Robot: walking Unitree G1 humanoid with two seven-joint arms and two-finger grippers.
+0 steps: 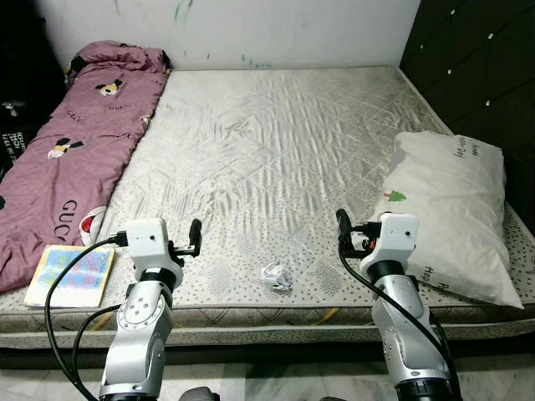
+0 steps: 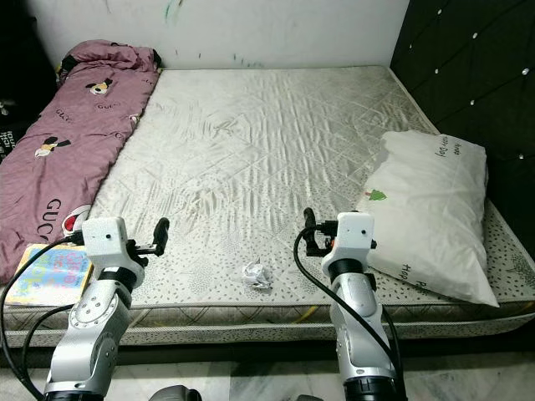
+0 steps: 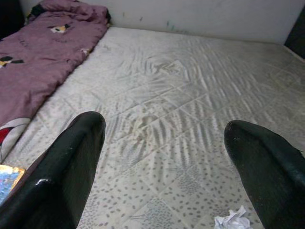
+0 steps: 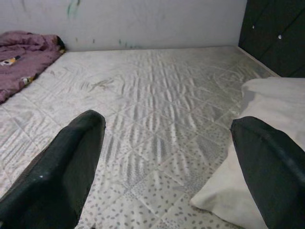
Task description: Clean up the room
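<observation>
Even, soft indoor light, no hard shadows. Head views sharp, no motion blur. Pale quilted satin mattress [image 1: 276, 150] shows mild sheen on its creases, no blown glare. Black tufted headboard [image 1: 476, 67] and far left corner go near-black. Wrist views softer; black pincer fingers [image 3: 71, 162] close up, slightly defocused.

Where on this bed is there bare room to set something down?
The widest free patch is the mattress middle, between the purple blanket on the robot's left and the pillow on its right, back to the wall. The near edge is more crowded: a crumpled paper lies between the open left gripper and open right gripper, and a book sits at the near left corner.
</observation>
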